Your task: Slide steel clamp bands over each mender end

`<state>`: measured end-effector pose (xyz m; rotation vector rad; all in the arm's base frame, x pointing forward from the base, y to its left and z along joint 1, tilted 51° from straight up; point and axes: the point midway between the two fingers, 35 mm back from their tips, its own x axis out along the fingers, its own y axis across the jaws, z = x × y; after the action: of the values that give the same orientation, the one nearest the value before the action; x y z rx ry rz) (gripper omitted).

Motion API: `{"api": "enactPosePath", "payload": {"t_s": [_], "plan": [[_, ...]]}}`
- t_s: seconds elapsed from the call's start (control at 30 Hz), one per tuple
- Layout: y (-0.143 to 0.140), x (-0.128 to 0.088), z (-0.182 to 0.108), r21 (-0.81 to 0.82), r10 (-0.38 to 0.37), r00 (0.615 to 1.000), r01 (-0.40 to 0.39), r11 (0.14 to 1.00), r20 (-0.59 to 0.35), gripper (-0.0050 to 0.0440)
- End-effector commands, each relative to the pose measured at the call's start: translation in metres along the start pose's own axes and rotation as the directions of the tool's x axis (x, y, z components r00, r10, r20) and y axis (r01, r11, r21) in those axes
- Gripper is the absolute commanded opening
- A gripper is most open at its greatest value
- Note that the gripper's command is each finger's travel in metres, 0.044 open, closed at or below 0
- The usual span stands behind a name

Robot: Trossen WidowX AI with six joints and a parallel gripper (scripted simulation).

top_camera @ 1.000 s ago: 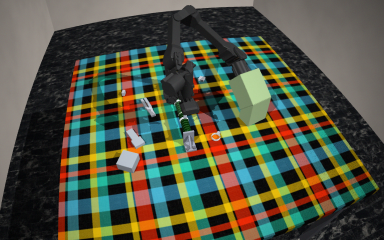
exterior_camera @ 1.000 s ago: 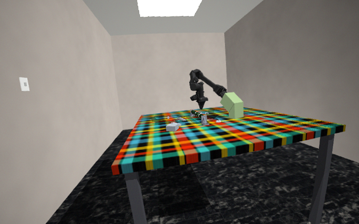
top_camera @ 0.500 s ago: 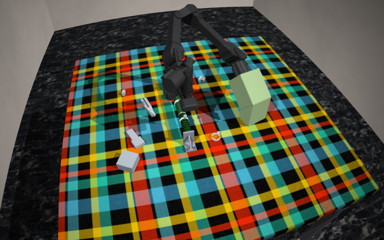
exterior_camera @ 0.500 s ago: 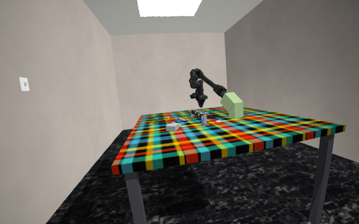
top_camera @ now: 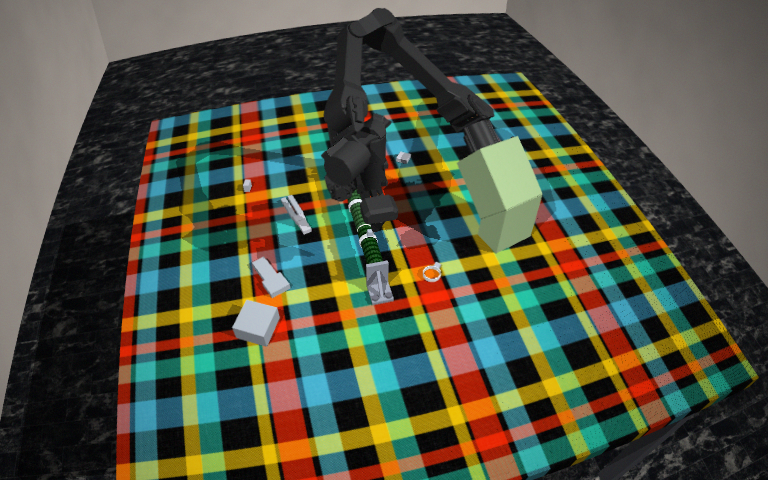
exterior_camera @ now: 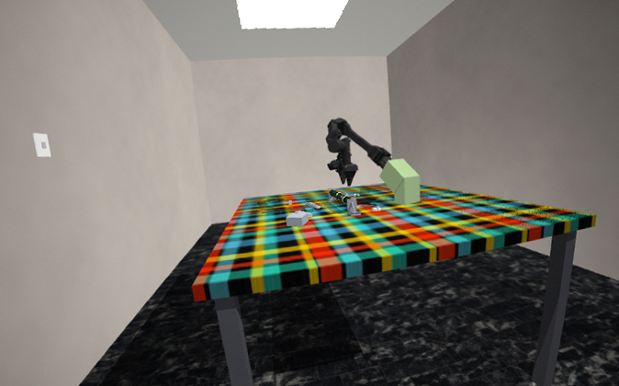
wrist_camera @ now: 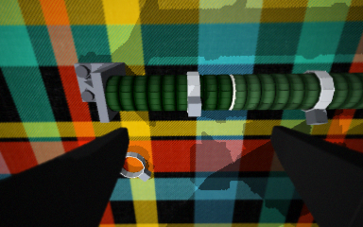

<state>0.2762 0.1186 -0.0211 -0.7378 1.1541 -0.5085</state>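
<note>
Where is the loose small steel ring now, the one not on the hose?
In the wrist view, the small steel ring lies on the plaid cloth, lower left, below the grey end bracket of the green ribbed hose.

In the wrist view the hose (wrist_camera: 161, 93) runs off the frame at three o'clock, and both pincer (wrist_camera: 198, 156) fingers are cut off at the bottom corners.

I'm counting one hose (wrist_camera: 265, 92), two bands (wrist_camera: 194, 94) (wrist_camera: 324, 90), one loose ring (wrist_camera: 134, 165), one green block (top_camera: 501, 192), and one bracket (wrist_camera: 99, 90).
</note>
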Motion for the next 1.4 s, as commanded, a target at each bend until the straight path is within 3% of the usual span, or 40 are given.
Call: {"api": "enactPosePath", "payload": {"t_s": [0.0,0.27,0.37,0.63,0.77,1.37], "plan": [[0.0,0.0,0.0,0.0,0.0,1.0,0.0,1.0,0.0,0.044],[0.0,0.0,0.0,0.0,0.0,1.0,0.0,1.0,0.0,0.044],[-0.017,0.001,0.0,0.0,0.003,1.0,-0.003,1.0,-0.001,0.0368],[-0.103,0.01,-0.021,0.003,0.004,1.0,-0.004,1.0,-0.004,0.0176],[-0.109,0.011,-0.024,0.003,0.003,1.0,-0.003,1.0,-0.004,0.009],[-0.109,0.018,-0.023,0.003,0.004,1.0,-0.004,1.0,-0.005,0.009]]}}
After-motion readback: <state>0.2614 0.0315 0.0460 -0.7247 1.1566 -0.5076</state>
